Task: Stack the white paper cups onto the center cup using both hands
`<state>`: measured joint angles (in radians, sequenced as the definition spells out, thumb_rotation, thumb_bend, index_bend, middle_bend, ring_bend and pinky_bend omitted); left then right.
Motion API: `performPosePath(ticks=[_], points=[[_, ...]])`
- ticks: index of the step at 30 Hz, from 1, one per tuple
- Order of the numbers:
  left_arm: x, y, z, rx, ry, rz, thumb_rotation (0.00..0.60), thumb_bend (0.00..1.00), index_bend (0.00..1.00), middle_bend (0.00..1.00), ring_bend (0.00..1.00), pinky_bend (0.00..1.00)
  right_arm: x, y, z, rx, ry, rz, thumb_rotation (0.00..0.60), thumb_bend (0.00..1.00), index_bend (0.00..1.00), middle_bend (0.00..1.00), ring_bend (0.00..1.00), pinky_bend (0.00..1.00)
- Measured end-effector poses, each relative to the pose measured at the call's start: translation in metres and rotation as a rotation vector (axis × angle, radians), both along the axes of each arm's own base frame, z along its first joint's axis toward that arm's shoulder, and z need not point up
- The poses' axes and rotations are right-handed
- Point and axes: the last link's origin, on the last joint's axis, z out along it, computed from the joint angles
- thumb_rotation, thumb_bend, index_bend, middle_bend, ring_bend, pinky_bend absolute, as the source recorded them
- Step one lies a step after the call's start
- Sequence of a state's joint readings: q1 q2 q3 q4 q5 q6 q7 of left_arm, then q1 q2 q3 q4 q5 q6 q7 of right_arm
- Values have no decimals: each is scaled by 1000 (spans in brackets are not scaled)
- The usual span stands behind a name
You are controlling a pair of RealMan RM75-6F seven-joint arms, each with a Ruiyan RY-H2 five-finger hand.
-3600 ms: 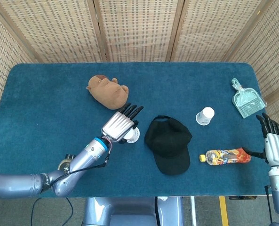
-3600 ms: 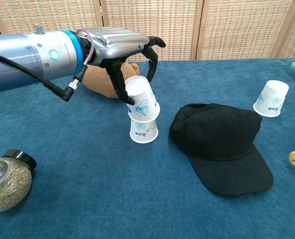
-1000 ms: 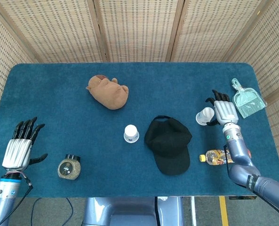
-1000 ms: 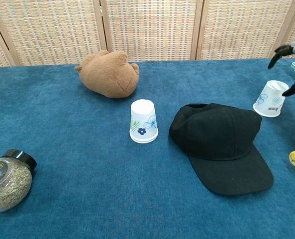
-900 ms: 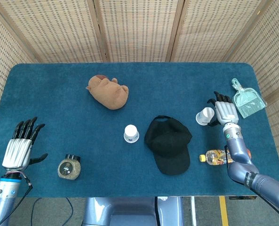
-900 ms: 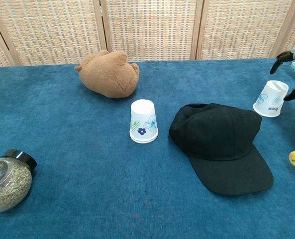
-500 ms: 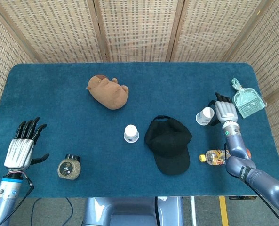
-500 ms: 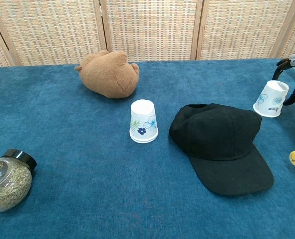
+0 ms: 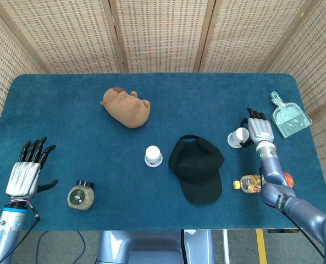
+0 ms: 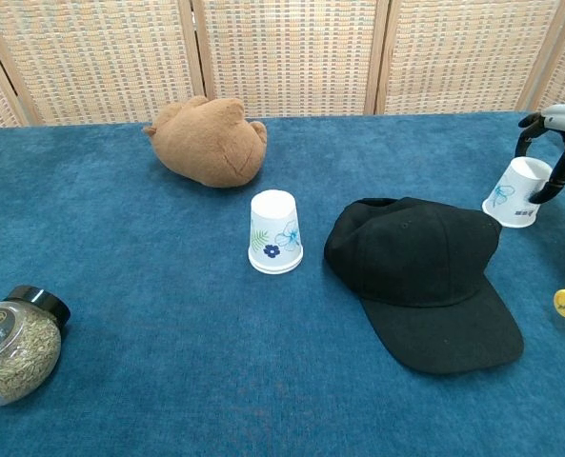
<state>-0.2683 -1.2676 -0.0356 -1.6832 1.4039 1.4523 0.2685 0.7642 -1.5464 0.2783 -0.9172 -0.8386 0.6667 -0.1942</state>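
Paper cup (image 10: pixel 516 193) tilted, right hand (image 10: pixel 556 129) cropped

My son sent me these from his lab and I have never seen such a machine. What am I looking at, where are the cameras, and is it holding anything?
It is a two-armed robot with humanlike hands, working at a blue table. One picture looks down from its head, the other looks forward from its chest. On the table lie a plush toy, a black cap, a jar, a drink bottle, a small dustpan and three upside-down paper cups. The centre two are nested. The right hand has its fingers around the other cup, which is tilted. The left hand is open and holds nothing.
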Motion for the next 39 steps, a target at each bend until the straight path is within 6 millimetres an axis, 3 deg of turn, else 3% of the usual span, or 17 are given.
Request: performPosePath(ticks=[6,12,18,27,34,39], points=[[0,0,1,2,-2,-1,600,117,162,0,0,0,5,0,3,-12,-9,16,600,197,527,104,10,96],[1,-1,2,1,-5,-5,600,117,162,0,0,0,24,3,15,-36,-44,74,600,197,525,103,10,97],[3,-2,2,-5,-8,-14,600,117,162,0,0,0,60,16,30,-58,-97,180,600,197,524,101,10,102],[4,-4,3,-14,-22,-31,600,117,162,0,0,0,133,56,33,-29,-185,364,600,197,524,100,10,104],[3,-5,7,-14,-41,-33,600,117,162,0,0,0,180,77,15,15,-215,445,600,198,524,100,11,106],[2,-5,10,-20,-53,-31,600,117,162,0,0,0,202,82,-6,48,-234,453,600,198,524,100,12,107]])
